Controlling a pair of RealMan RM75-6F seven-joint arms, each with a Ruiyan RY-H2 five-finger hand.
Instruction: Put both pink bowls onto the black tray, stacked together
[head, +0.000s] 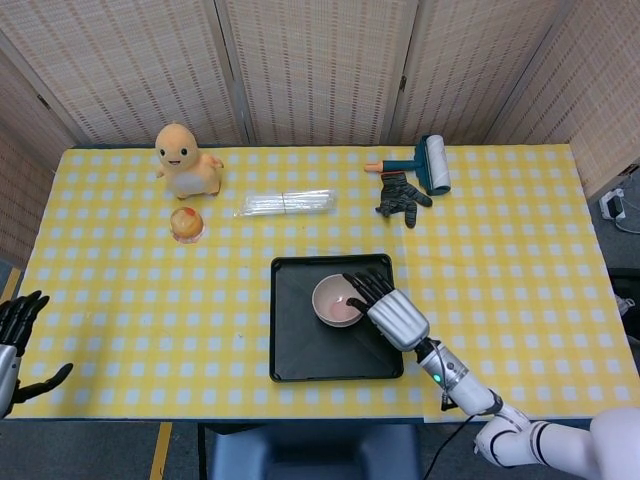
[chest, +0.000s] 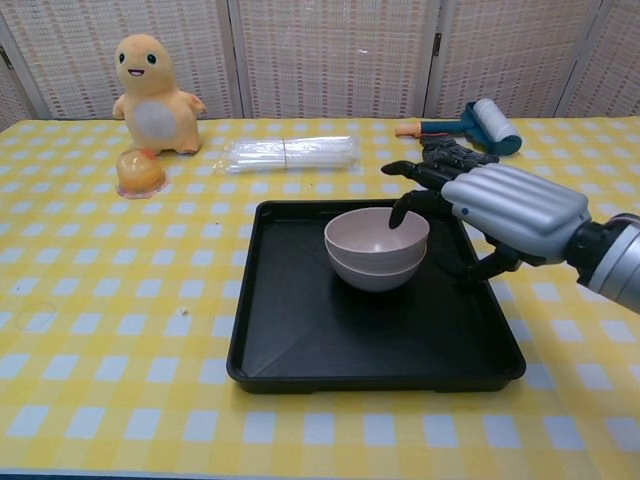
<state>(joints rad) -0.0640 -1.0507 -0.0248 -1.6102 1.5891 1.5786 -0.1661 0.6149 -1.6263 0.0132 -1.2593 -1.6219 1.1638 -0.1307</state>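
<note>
Two pink bowls sit nested and upright on the black tray (head: 300, 350) (chest: 300, 340), the upper bowl (head: 338, 300) (chest: 376, 230) inside the lower bowl (chest: 375, 275). My right hand (head: 395, 315) (chest: 510, 205) is just right of the stack. Its fingertips (chest: 400, 208) reach over the upper bowl's right rim, while the thumb stays apart from the bowls, so nothing is gripped. My left hand (head: 15, 335) hangs at the table's near left corner with fingers spread, holding nothing; the chest view does not show it.
An orange plush toy (head: 183, 158) (chest: 155, 95) and a small jelly cup (head: 186, 224) (chest: 139, 172) stand at the back left. A clear bag of sticks (head: 286, 203) (chest: 288, 152) lies behind the tray. A lint roller (head: 425, 165) (chest: 480, 120) and black glove (head: 402, 192) (chest: 450, 152) lie back right.
</note>
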